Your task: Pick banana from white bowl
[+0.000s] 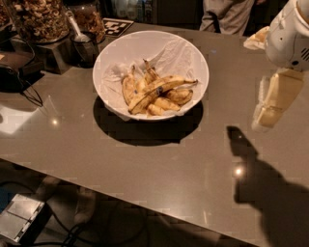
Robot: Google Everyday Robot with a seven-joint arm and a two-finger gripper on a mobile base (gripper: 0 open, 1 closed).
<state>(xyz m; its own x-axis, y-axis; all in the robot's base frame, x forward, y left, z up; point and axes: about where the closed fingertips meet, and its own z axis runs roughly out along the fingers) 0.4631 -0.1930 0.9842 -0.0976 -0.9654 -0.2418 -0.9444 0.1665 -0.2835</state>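
The white bowl (120, 53) stands on the grey table, left of centre, lined with crumpled white paper. Several ripe bananas lie in it. A long banana (153, 92) with a small blue sticker lies diagonally on top. The shorter, plump, brown-blotched banana (179, 96) lies just under its right end. My gripper (270, 103) hangs at the right edge of the view, above the table, well to the right of the bowl and apart from it. It holds nothing that I can see.
Glass jars of nuts (38, 19) and a metal cup with a spoon (84, 43) stand at the back left, with a dark device and cables (17, 72) beside them. A person (231, 14) stands behind the table. The arm's shadow (260, 178) falls at the front right.
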